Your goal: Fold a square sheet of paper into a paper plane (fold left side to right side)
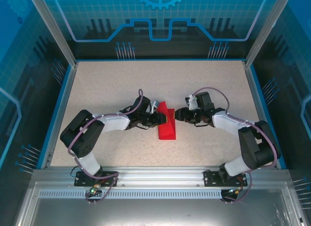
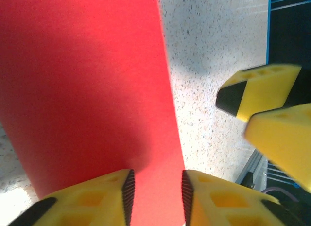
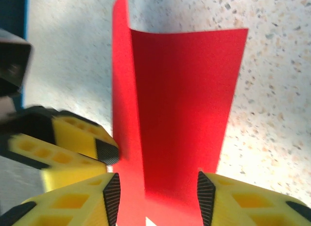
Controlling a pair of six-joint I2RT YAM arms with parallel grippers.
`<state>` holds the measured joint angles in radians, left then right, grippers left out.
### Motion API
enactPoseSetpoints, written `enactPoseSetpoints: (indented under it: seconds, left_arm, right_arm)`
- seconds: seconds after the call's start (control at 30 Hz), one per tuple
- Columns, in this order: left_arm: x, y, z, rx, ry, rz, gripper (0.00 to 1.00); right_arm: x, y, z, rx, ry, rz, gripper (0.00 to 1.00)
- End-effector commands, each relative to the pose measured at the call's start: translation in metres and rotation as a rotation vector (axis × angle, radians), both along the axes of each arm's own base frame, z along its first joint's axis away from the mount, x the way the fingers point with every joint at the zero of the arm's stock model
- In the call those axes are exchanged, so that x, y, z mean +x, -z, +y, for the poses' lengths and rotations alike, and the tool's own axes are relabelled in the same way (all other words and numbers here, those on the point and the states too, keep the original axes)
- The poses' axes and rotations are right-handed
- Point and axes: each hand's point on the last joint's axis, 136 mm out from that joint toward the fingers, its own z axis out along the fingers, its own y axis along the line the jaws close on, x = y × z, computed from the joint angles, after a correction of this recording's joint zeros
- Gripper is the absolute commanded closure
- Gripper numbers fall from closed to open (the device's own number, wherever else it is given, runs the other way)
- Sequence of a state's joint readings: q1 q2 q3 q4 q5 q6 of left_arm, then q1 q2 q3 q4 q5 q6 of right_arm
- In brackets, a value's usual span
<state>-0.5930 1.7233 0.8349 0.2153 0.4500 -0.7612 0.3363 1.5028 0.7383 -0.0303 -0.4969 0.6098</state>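
One red paper sheet (image 1: 166, 125), part-folded, lying mid-surface (image 1: 107, 90).
Left claw (image 1: 163, 119) and right claw (image 1: 178, 114) flank the sheet, both part open and holding nothing; I'd pinch the raised flap (image 3: 120, 65), carry it rightward and match edges before creasing.

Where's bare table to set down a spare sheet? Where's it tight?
Free: far table strip between the red paper sheet and back rim; both far corners. Crowded: centre, where left gripper and right gripper flank the sheet.
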Motion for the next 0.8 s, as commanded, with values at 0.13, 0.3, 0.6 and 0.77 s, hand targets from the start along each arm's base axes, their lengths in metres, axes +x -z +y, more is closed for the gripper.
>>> enactPoseSetpoints:
  seconds: [0.13, 0.3, 0.6, 0.77]
  left_arm:
    - [0.000, 0.000, -0.005, 0.011, 0.018, -0.011, 0.75]
    - [-0.001, 0.001, -0.004, 0.016, 0.017, -0.012, 0.75]
    - [-0.001, -0.004, -0.003, 0.022, 0.019, -0.023, 0.75]
    - [-0.002, -0.014, 0.008, 0.064, -0.006, -0.056, 0.68]
  right_arm:
    - [0.015, 0.003, 0.029, 0.151, -0.068, 0.056, 0.47]
    - [0.022, 0.012, 0.042, 0.180, -0.087, 0.091, 0.49]
    - [0.012, 0.023, 0.043, 0.157, -0.103, 0.107, 0.83]
    - [0.007, 0.034, 0.031, 0.059, -0.089, 0.116, 0.92]
